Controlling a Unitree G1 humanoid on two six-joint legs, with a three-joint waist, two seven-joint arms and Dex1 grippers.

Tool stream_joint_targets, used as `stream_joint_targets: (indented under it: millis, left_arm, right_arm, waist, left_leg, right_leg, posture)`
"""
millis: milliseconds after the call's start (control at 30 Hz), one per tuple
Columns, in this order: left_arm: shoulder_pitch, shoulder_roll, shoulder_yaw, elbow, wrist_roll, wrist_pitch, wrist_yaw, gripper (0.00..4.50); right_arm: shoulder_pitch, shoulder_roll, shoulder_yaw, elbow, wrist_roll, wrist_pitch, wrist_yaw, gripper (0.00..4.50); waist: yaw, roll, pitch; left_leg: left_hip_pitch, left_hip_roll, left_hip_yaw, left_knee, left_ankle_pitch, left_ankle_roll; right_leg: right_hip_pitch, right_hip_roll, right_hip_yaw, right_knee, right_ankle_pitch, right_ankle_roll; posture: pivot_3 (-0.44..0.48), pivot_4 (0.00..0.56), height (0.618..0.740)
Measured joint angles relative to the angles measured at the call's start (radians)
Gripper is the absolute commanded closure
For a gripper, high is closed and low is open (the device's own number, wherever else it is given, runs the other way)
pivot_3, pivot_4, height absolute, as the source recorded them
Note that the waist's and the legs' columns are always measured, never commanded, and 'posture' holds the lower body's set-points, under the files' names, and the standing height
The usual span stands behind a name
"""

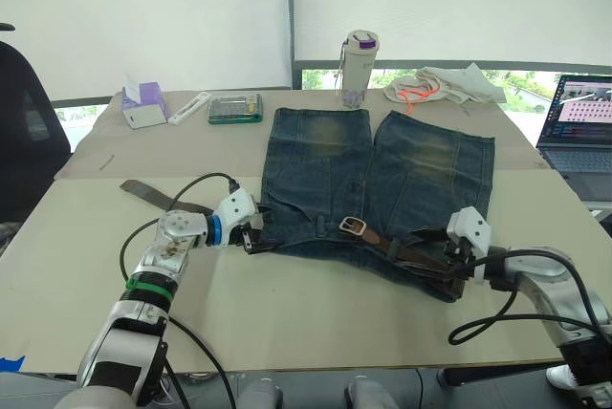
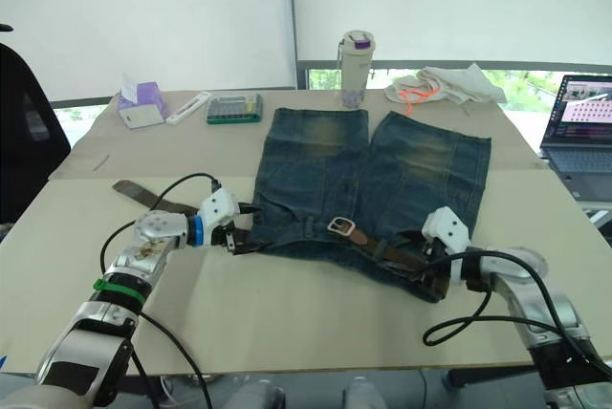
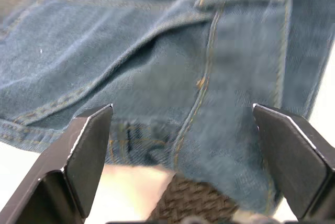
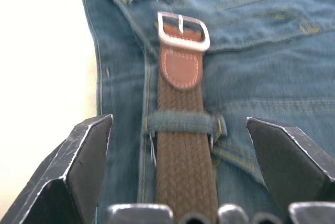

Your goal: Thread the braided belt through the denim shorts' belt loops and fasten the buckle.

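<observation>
No brand name or writing can be read on anything here (the laptop screen shows only small coloured blocks).

One pair of faded blue denim shorts (image 1: 382, 189) lies flat on the pale tan table (image 1: 316, 323), waistband toward the near edge, a yellowish worn patch on each of its two legs. One dark-brown braided belt (image 4: 183, 166) runs along that waistband; in the right wrist view it passes under one narrow blue denim belt loop (image 4: 180, 123), and just past the loop its tan leather tab ends in one small silver rectangular buckle (image 4: 183, 30), lying flat on the denim and unfastened. The belt's other end (image 1: 148, 191) trails off the shorts at nine o'clock, resting on the table behind the left arm.

The left gripper (image 3: 183, 124) sits at the shorts' nine o'clock corner — its two black fingers spread wide, nothing clamped, with denim and a bit of braided strap lying between them. The right gripper (image 4: 180, 130) is at the four o'clock corner, fingers equally wide apart on either side of the belt without touching it.

Along the far edge, from ten o'clock to two o'clock: one purple-and-white tissue box (image 1: 143, 103), one white flat bar (image 1: 189, 108), one green-edged clear case (image 1: 235, 109), one white bottle with a purple lid (image 1: 360, 69), one whitish cloth with orange cord (image 1: 445, 86). One open laptop (image 1: 579, 132) stands at three o'clock.
</observation>
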Motion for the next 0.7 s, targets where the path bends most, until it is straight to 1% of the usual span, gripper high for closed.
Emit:
stream_joint_targets:
  millis: [167, 267, 400, 500, 600, 633, 700]
  left_arm:
    - [0.062, 0.006, 0.035, -0.197, -0.087, 0.076, -0.024, 0.0]
    - [0.111, 0.019, 0.045, -0.305, -0.118, 0.137, -0.011, 0.0]
    - [0.146, 0.029, 0.05, -0.394, -0.121, 0.197, 0.027, 0.0]
    - [0.161, 0.033, 0.054, -0.445, -0.125, 0.231, 0.048, 0.0]
    - [0.177, 0.044, 0.059, -0.477, -0.129, 0.254, 0.067, 0.0]
    - [0.178, 0.045, 0.06, -0.481, -0.13, 0.256, 0.073, 0.0]
    - [0.178, 0.047, 0.064, -0.485, -0.129, 0.257, 0.085, 0.0]
  right_arm:
    - [0.017, -0.003, 0.0, -0.034, -0.062, 0.023, -0.04, 0.02]
    - [0.018, -0.009, 0.01, -0.007, -0.163, 0.015, -0.084, 0.88]
    - [-0.01, 0.006, 0.021, 0.022, -0.211, 0.017, -0.1, 2.3]
    - [-0.041, 0.032, 0.033, 0.066, -0.241, 0.022, -0.126, 3.24]
    - [-0.104, 0.075, 0.044, 0.135, -0.275, 0.021, -0.155, 4.33]
    - [-0.126, 0.083, 0.047, 0.158, -0.29, 0.021, -0.169, 4.49]
    - [-0.188, 0.113, 0.053, 0.226, -0.335, 0.023, -0.222, 4.49]
  waist:
    - [-0.001, 0.0, 0.0]
    - [-0.001, 0.0, 0.0]
    - [-0.001, 0.0, 0.0]
    - [0.0, 0.0, 0.0]
    - [-0.001, 0.0, 0.0]
    - [-0.002, 0.0, 0.0]
    - [-0.004, 0.0, 0.0]
  left_leg:
    - [0.0, 0.001, 0.0, 0.0, 0.0, 0.0]
    - [0.0, 0.0, 0.0, 0.0, 0.0, 0.0]
    - [0.001, 0.0, 0.0, 0.0, 0.0, 0.0]
    - [0.001, 0.0, 0.0, 0.0, 0.0, 0.0]
    - [0.001, 0.0, 0.001, 0.0, 0.0, 0.0]
    - [0.001, 0.0, 0.001, 0.0, 0.0, 0.0]
    - [0.001, 0.0, 0.001, 0.0, 0.0, 0.0]
  right_leg:
    - [0.0, 0.0, 0.0, 0.0, 0.0, 0.0]
    - [0.0, 0.0, 0.0, 0.0, 0.0, 0.0]
    - [0.001, 0.0, 0.0, -0.001, 0.0, 0.0]
    - [0.001, 0.0, 0.0, -0.001, 0.0, 0.0]
    - [0.001, 0.0, 0.0, -0.001, 0.0, 0.0]
    - [0.001, 0.0, 0.0, -0.001, 0.0, 0.0]
    - [0.001, 0.0, 0.0, -0.001, 0.0, 0.0]
  posture:
    - [0.0, 0.15, 0.74]
    - [0.0, 0.15, 0.74]
    - [0.0, 0.15, 0.74]
    - [0.0, 0.15, 0.74]
    - [0.0, 0.15, 0.74]
    - [0.0, 0.15, 0.74]
    - [0.0, 0.15, 0.74]
